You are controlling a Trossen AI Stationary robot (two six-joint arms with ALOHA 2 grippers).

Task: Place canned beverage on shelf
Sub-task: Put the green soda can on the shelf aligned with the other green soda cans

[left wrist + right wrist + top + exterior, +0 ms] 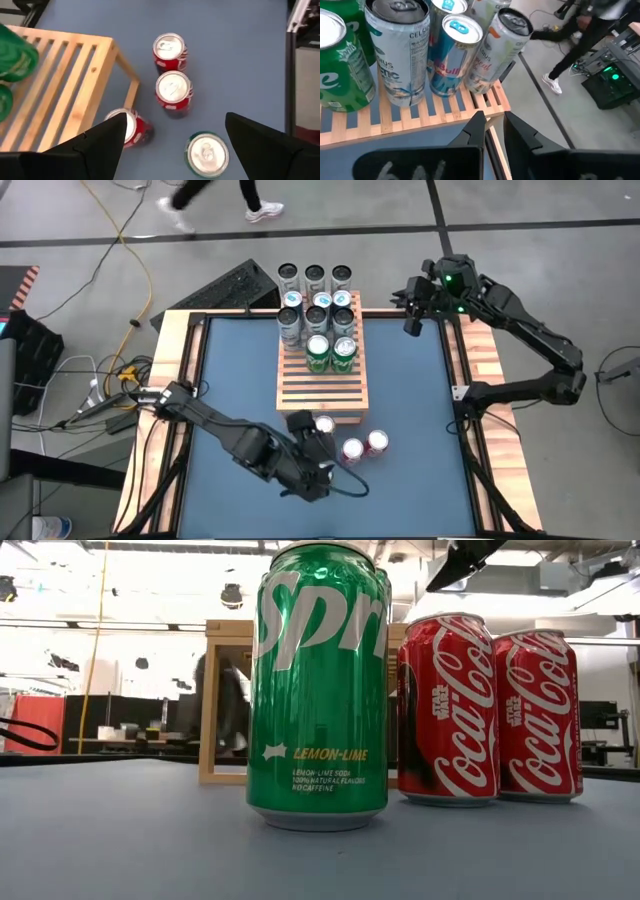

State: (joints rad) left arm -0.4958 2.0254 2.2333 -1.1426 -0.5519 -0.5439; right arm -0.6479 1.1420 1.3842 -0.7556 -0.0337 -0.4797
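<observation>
The shelf (322, 375) already has lots of cans on its far part – two green ones (331, 353) and some tall silver ones. The near part has bare slats.

Four cans wait on the blue table (410, 430). The left gripper (172, 145) hangs above them with its fingers wide open, holding nothing. The green can (206, 153) sits between its fingers, and one red can (131, 128) is under one finger (partly hidden). Two more red cans (171, 70) stand just past the fingertips.

The right gripper (493, 129) waits by the shelf's far corner – fingers nearly closed, empty.
</observation>
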